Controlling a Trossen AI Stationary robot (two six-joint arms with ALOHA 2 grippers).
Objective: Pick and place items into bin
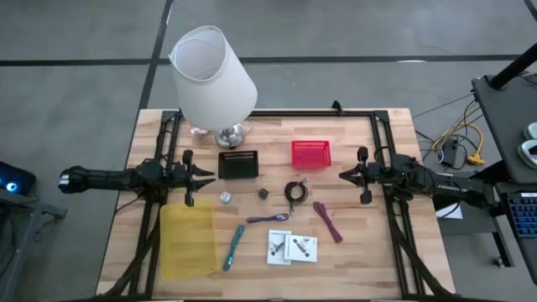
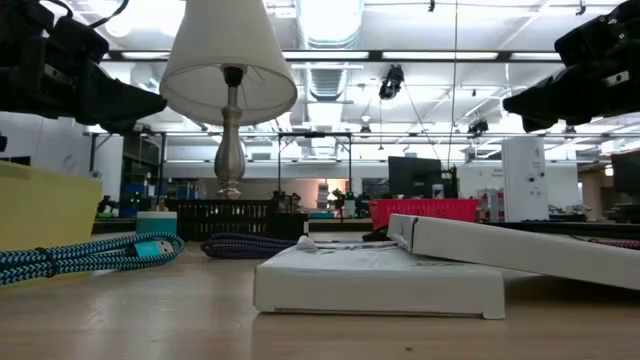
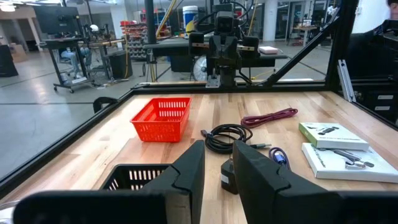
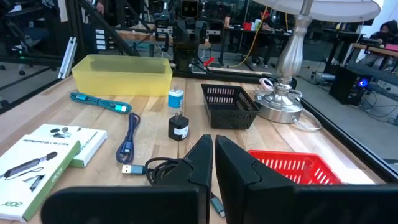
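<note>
Between both raised tools (image 1: 205,178) (image 1: 343,175): black coiled cable (image 1: 295,192); untouched

Three bins (image 1: 237,164), four cables (image 1: 295,192), two white boxes (image 1: 300,247), two chargers (image 1: 263,193), one lamp (image 1: 213,75).

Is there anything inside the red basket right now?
No, the red basket shows only its bare mesh floor and walls.
</note>
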